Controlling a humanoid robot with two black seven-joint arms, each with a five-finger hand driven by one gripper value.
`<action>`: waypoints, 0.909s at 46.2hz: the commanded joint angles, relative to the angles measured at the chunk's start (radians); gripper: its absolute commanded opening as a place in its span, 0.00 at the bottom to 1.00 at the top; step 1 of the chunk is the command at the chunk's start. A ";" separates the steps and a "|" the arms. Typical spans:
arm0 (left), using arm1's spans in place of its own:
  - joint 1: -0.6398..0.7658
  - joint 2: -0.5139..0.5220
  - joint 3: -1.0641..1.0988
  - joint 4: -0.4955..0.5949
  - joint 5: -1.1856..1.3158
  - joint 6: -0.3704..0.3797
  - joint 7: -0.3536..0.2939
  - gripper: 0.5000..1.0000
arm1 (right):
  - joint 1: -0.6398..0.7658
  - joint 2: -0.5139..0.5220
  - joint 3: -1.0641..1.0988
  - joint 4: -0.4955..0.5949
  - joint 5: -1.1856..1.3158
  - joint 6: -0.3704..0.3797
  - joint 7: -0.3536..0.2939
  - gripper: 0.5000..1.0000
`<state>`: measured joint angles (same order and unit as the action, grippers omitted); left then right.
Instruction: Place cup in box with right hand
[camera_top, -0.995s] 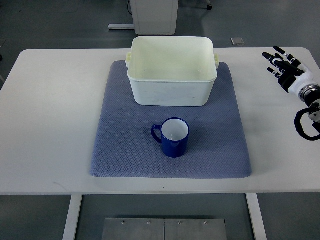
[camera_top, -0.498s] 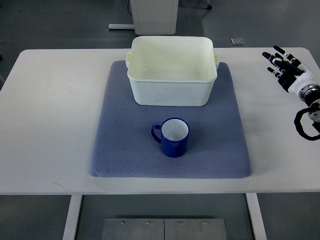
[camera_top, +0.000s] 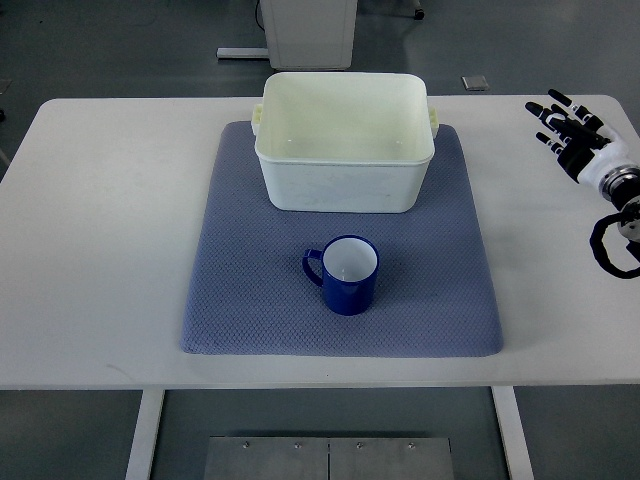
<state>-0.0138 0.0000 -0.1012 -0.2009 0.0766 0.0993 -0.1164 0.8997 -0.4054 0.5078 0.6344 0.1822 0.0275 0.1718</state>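
One hand in view only: right hand at the far right edge of the white counter, fingers spread and released, holding nothing, well apart from the work. Left arm not in view. Blue cup stands upright on the blue-grey mat, near the mat's middle, handle pointing to picture-left, mouth up; white interior looks empty. Cream box sits on the far part of the mat, just beyond the cup, open-topped; nothing visible inside it. Step in hand, as judged: reach and grasp not yet begun. To do it well, the hand should probably come in from the right across the mat and close around the cup body on the side away from the handle, keeping the cup upright. Lift must clear the near wall of the box before moving over it, then lower inside before releasing. Risk: a glancing finger contact could tip or slide the cup.
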 joint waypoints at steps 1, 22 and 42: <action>0.000 0.000 0.000 0.000 0.000 0.000 0.000 1.00 | 0.002 -0.018 0.001 0.008 0.000 -0.001 0.000 1.00; 0.000 0.000 0.000 0.000 0.000 0.000 0.000 1.00 | 0.002 -0.032 0.002 0.044 0.000 -0.018 0.000 1.00; 0.000 0.000 0.000 0.000 -0.001 0.000 0.000 1.00 | 0.007 -0.026 0.000 0.045 -0.012 -0.026 0.018 1.00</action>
<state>-0.0140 0.0000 -0.1012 -0.2010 0.0762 0.0997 -0.1167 0.9090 -0.4324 0.5068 0.6780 0.1718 -0.0064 0.1899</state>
